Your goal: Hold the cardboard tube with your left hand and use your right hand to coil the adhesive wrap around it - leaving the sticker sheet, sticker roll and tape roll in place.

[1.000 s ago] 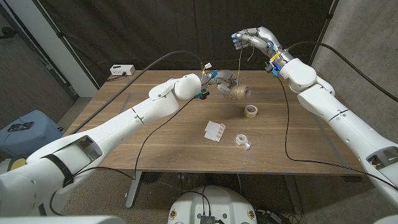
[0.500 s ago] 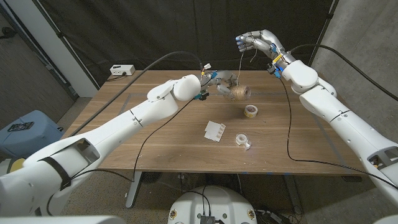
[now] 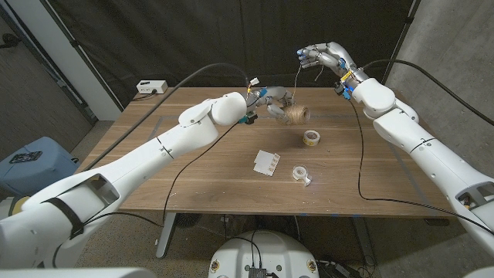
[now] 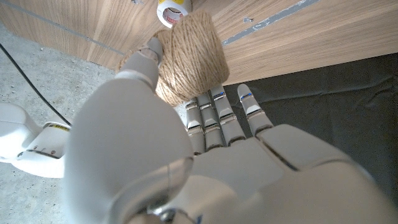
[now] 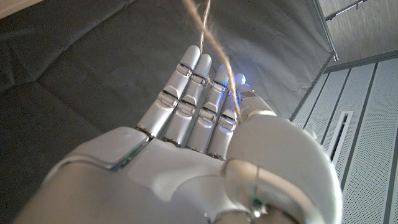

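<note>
What I see wound on the tube (image 3: 296, 114) is brown twine rather than adhesive wrap. My left hand (image 3: 273, 106) grips this spool just above the far middle of the table; in the left wrist view my left hand (image 4: 186, 143) has its fingers wrapped around the twine spool (image 4: 189, 59). A thin twine strand (image 3: 297, 81) rises from the spool to my right hand (image 3: 324, 55), raised high at the back right. The right wrist view shows the twine strand (image 5: 211, 37) pinched between the thumb and fingers of my right hand (image 5: 205, 124).
A tan tape roll (image 3: 312, 137) lies just in front of the spool, also seen as the tape roll (image 4: 173, 9) in the left wrist view. A white sticker sheet (image 3: 267, 162) and a clear roll (image 3: 301, 174) lie mid-table. A white power box (image 3: 151, 87) sits at the far left corner.
My right hand has drifted to the right and slightly down with the strand still in it. The left hand keeps the spool in about the same spot.
</note>
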`<state>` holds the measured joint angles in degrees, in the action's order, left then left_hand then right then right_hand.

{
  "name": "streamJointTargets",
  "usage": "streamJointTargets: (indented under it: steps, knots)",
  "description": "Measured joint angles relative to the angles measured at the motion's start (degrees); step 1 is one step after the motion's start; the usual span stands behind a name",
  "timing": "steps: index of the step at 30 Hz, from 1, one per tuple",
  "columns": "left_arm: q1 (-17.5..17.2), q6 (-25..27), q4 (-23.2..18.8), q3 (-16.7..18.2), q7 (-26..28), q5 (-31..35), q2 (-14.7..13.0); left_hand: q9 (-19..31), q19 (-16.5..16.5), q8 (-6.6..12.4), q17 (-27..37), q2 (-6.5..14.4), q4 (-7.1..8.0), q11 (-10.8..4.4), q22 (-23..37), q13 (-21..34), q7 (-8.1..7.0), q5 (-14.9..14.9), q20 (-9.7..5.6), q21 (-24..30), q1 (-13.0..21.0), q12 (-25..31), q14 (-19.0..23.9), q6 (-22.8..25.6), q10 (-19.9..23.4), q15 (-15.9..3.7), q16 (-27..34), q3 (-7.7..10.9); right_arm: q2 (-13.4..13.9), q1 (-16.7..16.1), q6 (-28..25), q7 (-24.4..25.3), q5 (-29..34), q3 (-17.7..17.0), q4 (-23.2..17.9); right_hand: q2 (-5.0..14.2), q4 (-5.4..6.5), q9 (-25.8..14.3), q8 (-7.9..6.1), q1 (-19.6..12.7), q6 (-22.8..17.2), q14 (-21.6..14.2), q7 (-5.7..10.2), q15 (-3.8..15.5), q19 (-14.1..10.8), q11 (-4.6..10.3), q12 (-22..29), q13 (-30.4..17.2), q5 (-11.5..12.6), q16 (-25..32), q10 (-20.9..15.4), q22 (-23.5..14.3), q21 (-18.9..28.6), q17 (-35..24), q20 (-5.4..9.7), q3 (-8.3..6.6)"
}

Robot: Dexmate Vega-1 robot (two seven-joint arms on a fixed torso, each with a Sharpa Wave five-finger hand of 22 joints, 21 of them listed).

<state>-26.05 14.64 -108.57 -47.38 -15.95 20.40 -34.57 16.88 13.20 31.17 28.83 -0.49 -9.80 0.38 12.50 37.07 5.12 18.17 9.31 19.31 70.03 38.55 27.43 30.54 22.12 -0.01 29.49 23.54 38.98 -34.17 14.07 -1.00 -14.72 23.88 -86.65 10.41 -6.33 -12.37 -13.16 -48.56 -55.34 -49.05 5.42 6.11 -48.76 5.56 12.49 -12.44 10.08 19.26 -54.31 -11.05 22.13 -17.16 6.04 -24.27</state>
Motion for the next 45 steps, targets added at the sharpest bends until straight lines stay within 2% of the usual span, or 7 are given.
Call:
streamJointTargets:
  steps: [8,9,26,45]
  knots:
    - [-0.48,0.09,-1.07,0.8,-0.05,-0.14,-0.81,0.0,0.0,0.0,-0.01,0.0,0.0,0.0,0.0,0.0,0.0,-0.05,0.0,0.0,0.0,0.04,0.0,0.0,0.0,0.0,0.0,0.0,-0.1,0.14,-0.08,0.1,0.13,0.12,0.44,0.0,0.0,0.0,0.01,0.0,0.01,0.0,-0.01,0.0,0.1,0.0,0.0,0.0,0.0,0.0,0.0,0.0,0.0,0.0,0.1,0.0]
    - [-0.56,0.29,-1.28,0.92,-0.29,-0.84,-0.95,0.0,0.0,0.0,-0.02,0.0,0.01,0.0,0.0,0.0,0.0,-0.05,0.0,0.0,0.0,0.04,0.0,0.0,0.0,0.0,0.0,-0.01,-0.66,0.85,-0.09,0.1,0.14,0.66,2.66,0.0,0.0,0.01,0.01,0.0,0.01,0.0,-0.01,0.0,0.1,0.0,0.0,0.0,0.0,0.0,0.0,0.0,0.0,0.0,0.1,0.0]
    - [-0.95,0.49,-2.36,1.92,-0.66,-2.11,-1.9,0.0,0.0,0.0,-0.01,0.0,0.01,0.0,0.01,0.0,0.0,0.08,0.0,0.0,0.0,0.02,0.22,0.0,0.0,-0.22,-0.22,-0.01,-2.01,2.16,-0.15,0.1,-0.18,1.86,7.37,-0.01,0.0,-0.04,0.19,-0.01,-0.1,0.0,0.11,0.0,0.41,0.0,0.01,0.0,0.0,-0.23,0.0,0.0,0.33,-0.29,-0.21,0.0]
    - [-1.01,0.13,-2.93,2.43,-0.69,-2.95,-2.49,0.0,0.32,0.0,0.19,0.0,0.01,0.0,0.01,0.0,-0.01,0.06,-0.32,0.43,0.0,-0.07,0.32,0.01,0.0,-0.32,-0.27,-0.02,-2.44,2.34,-0.63,0.55,-0.59,2.44,9.97,0.03,0.0,-0.02,0.35,0.03,-0.05,0.24,0.14,0.0,0.61,0.0,-0.21,0.0,0.0,-0.23,0.0,0.0,0.55,-0.28,-0.01,0.01]
